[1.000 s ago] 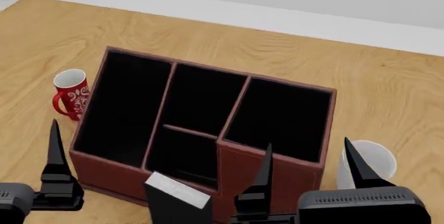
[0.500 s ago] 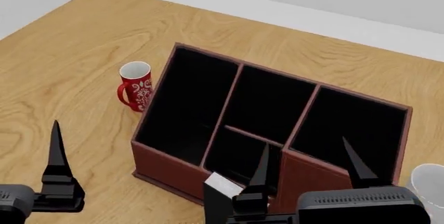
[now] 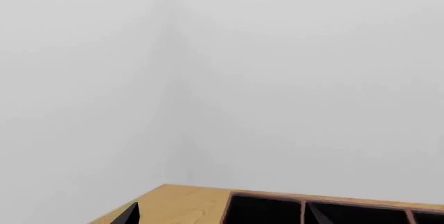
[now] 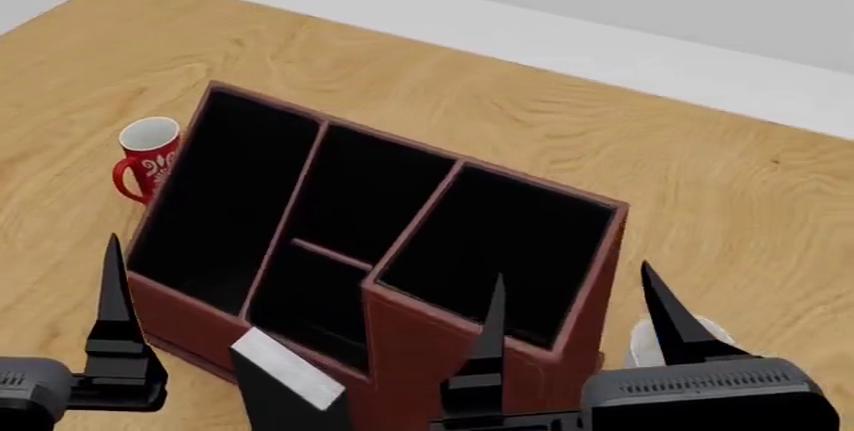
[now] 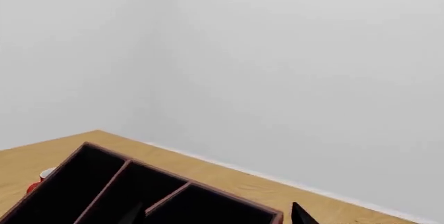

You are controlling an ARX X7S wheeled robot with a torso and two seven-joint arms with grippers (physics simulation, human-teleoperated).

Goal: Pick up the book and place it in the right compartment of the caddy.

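The reddish-brown caddy stands on the wooden table, its four black wells empty. Its right compartment is the tall one, nearest my right gripper. The black book with its white page edge stands in front of the caddy's near wall at the view's bottom edge, held by nothing. My right gripper is open and empty, in front of the tall compartment. Only one finger of my left gripper shows in the head view. In the left wrist view my left gripper is open and empty. The right wrist view shows the caddy beyond the open right gripper.
A red patterned mug stands left of the caddy. A white cup stands right of it, partly hidden behind my right gripper. The table's far edge meets a pale floor and wall.
The head view has swung: caddy, mug and book now sit further left in the picture than half a second ago, and so does the white cup. Both grippers stay open.
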